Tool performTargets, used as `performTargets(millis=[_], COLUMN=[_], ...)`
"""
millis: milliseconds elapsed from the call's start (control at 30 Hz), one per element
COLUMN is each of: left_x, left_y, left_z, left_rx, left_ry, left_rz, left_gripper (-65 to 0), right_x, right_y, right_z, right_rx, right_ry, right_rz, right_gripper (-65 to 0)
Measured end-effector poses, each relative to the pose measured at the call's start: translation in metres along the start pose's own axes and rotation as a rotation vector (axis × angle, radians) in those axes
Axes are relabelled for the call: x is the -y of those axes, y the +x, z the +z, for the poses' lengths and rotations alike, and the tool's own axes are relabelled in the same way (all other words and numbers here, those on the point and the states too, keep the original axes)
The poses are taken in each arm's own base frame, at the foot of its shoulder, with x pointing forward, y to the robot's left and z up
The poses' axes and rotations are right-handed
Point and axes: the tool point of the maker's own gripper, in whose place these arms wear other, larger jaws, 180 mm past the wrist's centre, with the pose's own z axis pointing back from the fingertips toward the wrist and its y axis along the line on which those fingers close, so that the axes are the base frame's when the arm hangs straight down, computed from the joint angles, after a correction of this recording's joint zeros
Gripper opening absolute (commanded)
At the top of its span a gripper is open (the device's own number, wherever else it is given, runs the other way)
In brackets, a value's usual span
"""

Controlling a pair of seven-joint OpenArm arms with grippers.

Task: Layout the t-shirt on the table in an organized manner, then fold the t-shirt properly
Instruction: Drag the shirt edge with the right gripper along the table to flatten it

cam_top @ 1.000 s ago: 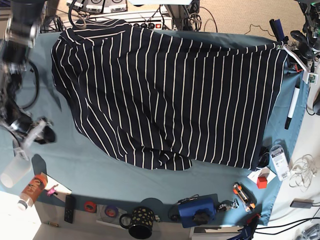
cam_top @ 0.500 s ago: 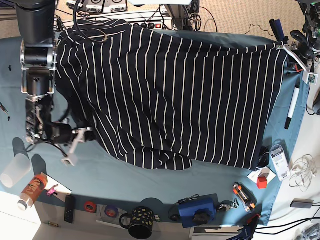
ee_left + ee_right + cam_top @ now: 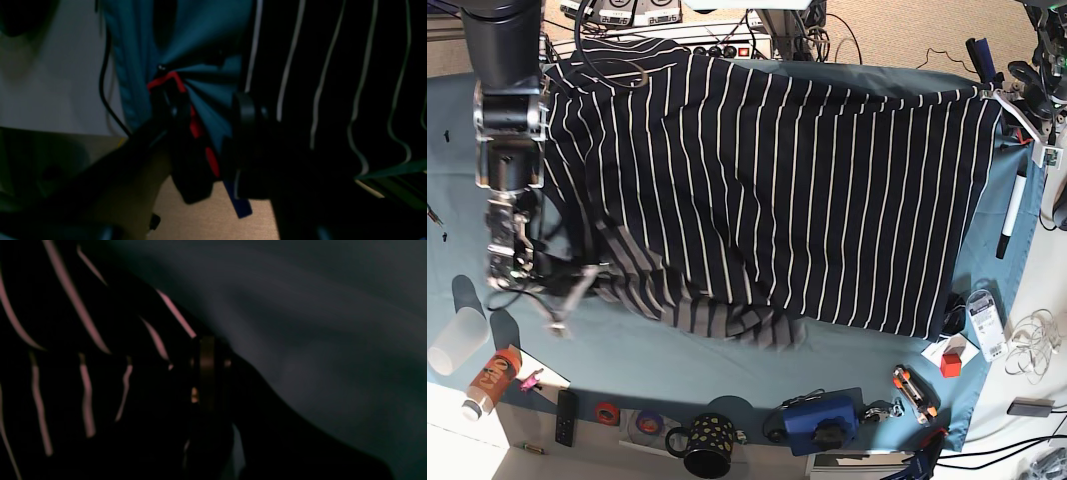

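Clutter lines your table (image 3: 727,365) edge: spotted mug (image 3: 705,445), remote (image 3: 568,416); right gripper (image 3: 577,285) closed on t-shirt (image 3: 777,190); left grip unclear.

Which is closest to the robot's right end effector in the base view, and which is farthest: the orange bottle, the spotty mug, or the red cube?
Measured from the right end effector, at the left side:
1. Orange bottle, just below it near the left edge.
2. Spotty mug, along the bottom, toward the middle.
3. Red cube, far across on the right side.
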Motion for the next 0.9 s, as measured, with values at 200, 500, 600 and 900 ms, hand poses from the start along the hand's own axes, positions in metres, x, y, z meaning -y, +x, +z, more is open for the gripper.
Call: performTargets(millis=[200, 500, 600, 900], left_x=[0.0, 0.001, 0.001, 0.001], left_y=[0.0, 0.0, 0.0, 0.0], left_z=[0.0, 0.0, 0.0, 0.0], left_rx=[0.001, 0.0, 0.0, 0.0], left_ry=[0.0, -0.002, -0.001, -0.001], left_rz=[0.0, 0.002, 0.002, 0.002], left_gripper=[-43.0, -43.0, -43.0, -43.0], right_x=[0.04, 0.085, 0.086, 0.069], right_y=[0.014, -0.006, -0.019, -0.029], right_z=[0.023, 0.046, 0.044, 0.042], right_rx=[0.095, 0.199, 0.184, 0.165], right_ry=[-0.06, -0.108, -0.113, -0.038], right_rz=[-0.152, -0.406, -0.425, -0.432], right_gripper=[-65.0, -65.0, -65.0, -65.0])
